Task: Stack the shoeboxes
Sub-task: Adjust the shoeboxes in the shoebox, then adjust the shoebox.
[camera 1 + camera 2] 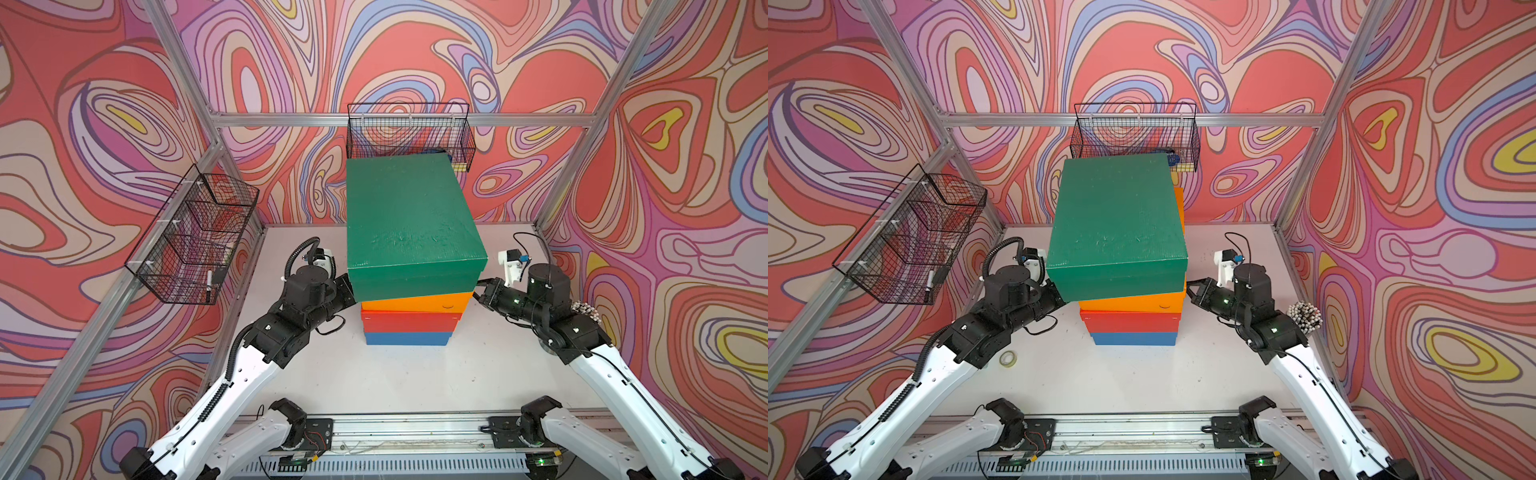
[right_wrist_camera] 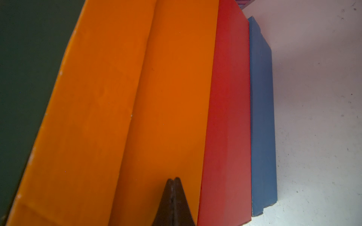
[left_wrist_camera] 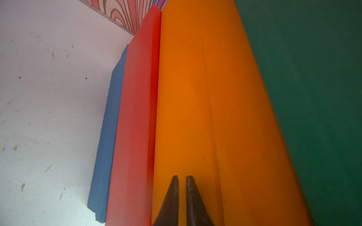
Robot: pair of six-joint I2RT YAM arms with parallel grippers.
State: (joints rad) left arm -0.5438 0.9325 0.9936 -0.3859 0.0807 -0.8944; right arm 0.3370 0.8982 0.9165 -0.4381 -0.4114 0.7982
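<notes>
The shoeboxes stand in one pile mid-table: blue [image 1: 407, 338] at the bottom, then red [image 1: 409, 322], orange [image 1: 415, 302] and dark green [image 1: 411, 216] on top. The green box sits skewed and overhangs toward the left arm. In the left wrist view my left gripper [image 3: 182, 177] is shut but for a thin slit, empty, its tips at the orange box [image 3: 195, 97]. My right gripper [image 2: 173, 179] is fully shut, with its tips at the opposite side of the orange box [image 2: 137, 97]. In both top views the green overhang hides the left fingertips.
Black wire baskets hang on the left wall [image 1: 195, 237] and on the back rail [image 1: 409, 133] just behind the pile. A tape roll [image 1: 1008, 358] lies by the left arm. A bundle of white-tipped sticks [image 1: 1304, 316] sits behind the right arm.
</notes>
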